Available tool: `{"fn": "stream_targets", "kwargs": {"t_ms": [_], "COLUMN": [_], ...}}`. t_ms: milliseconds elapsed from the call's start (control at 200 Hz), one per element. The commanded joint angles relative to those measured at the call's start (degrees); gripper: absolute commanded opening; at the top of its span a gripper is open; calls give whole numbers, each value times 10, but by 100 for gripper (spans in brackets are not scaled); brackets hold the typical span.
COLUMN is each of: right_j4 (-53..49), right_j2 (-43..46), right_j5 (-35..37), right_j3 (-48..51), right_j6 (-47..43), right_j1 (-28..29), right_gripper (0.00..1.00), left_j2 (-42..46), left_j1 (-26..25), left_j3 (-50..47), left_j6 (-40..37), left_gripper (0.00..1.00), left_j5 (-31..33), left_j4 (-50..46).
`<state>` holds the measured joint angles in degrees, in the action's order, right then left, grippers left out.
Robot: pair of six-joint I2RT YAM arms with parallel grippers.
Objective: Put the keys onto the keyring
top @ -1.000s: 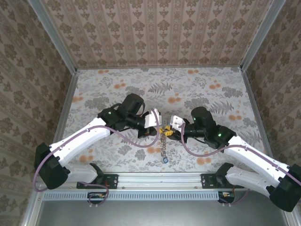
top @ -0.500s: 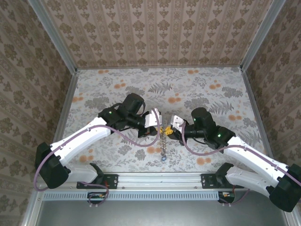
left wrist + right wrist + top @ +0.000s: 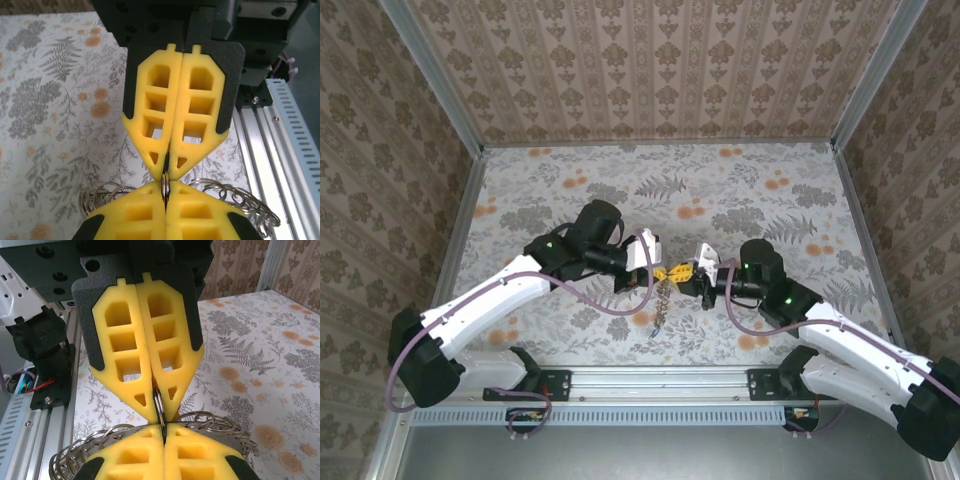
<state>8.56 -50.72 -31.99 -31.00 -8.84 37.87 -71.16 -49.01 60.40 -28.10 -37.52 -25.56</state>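
Note:
The keyring [image 3: 661, 298] is a silvery chain of small wire rings, hanging between the two grippers above the table. My left gripper [image 3: 665, 273] and right gripper [image 3: 686, 272] meet tip to tip, each shut on the same ring. In the left wrist view my left gripper [image 3: 166, 192] pinches that ring [image 3: 165, 183], with the right gripper's yellow fingers [image 3: 195, 145] opposite. In the right wrist view my right gripper [image 3: 163, 431] grips the ring [image 3: 159, 405] below the left gripper's fingers [image 3: 125, 370]. More rings [image 3: 215, 422] fan out to both sides. A small dark piece [image 3: 654, 320] ends the chain; the keys are too small to make out.
The floral-patterned table [image 3: 740, 190] is walled by patterned panels on three sides. An aluminium rail [image 3: 660, 378] with the arm bases runs along the near edge. Purple cables [image 3: 600, 300] loop from both wrists close to the hanging chain.
The right gripper has closed onto the ring and its wrist has drawn back to the right. The chain's hanging end has swung up and to the left.

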Motion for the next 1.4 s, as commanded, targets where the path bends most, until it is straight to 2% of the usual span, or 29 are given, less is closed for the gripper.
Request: {"fn": "stream_targets", "kwargs": {"t_ms": [0, 40, 85, 165, 265, 490, 935, 1115, 1395], "right_j4": [-15, -60, -106, -151, -171, -180, -77, -69, -67], "right_j2": [10, 5, -1, -4, -7, -21, -30, -35, -43], "right_j5": [-19, -16, -11, -4, -3, -2, -26, -39, -53], "right_j3": [-21, -37, -52, -68, -77, -85, -57, -51, -51], "right_j6": [-32, -60, -88, -122, -139, -145, -74, -64, -53], "right_j1": [-1, 0, 0, 1, 0, 1, 1, 1, 1], "right_gripper": [0, 0, 8, 14, 20, 27, 26, 19, 21], "left_j2": [3, -2, -10, -21, -32, -61, -88, -87, -83], "left_j1": [2, 1, 0, -3, -7, -20, -36, -37, -36], "left_j3": [16, 26, 40, 61, 82, 128, 171, 176, 172], "left_j6": [-10, -18, -30, -49, -63, -97, -123, -119, -109], "left_gripper": [0, 0, 0, 0, 0, 0, 0, 0, 0], "left_j5": [-13, -5, 2, 3, 20, 40, 34, 31, 37], "left_j4": [-26, -45, -68, -102, -125, -182, -221, -215, -198]}}
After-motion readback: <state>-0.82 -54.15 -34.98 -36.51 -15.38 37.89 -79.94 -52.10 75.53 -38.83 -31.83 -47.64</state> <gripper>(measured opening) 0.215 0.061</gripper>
